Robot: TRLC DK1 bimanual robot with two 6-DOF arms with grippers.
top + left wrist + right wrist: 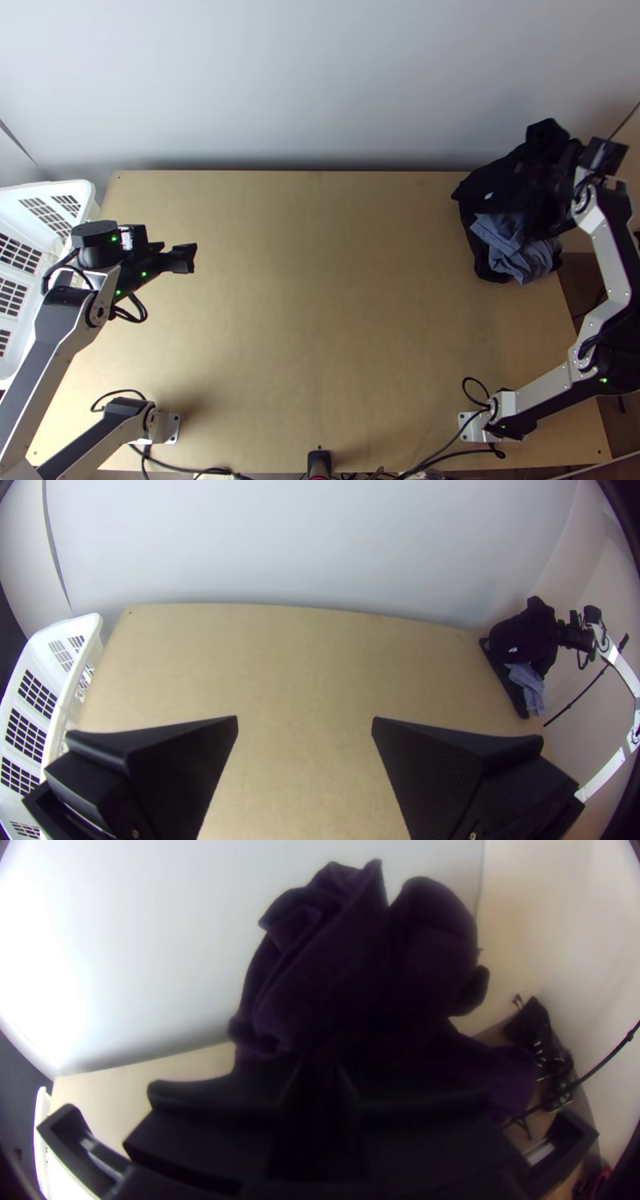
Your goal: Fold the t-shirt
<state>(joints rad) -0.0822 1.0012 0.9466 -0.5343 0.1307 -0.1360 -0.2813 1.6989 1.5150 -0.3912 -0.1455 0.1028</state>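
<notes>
Folding: seemingly none done; spreading, smoothing, every fold left. Left claw (305, 727), one: open, above the desk (320, 336), left side. Right claw (320, 1065), one: closed on t-shirt (333, 983), apparently one, dark, bunched, far right corner. Blue-grey cloth (524, 260): one visible bundle, alongside. Laundry basket (85, 625): one, white, left edge.

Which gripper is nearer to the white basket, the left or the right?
The left gripper. It is open over the table, beside the basket; the right gripper is at the table's opposite side, holding dark cloth.
</notes>
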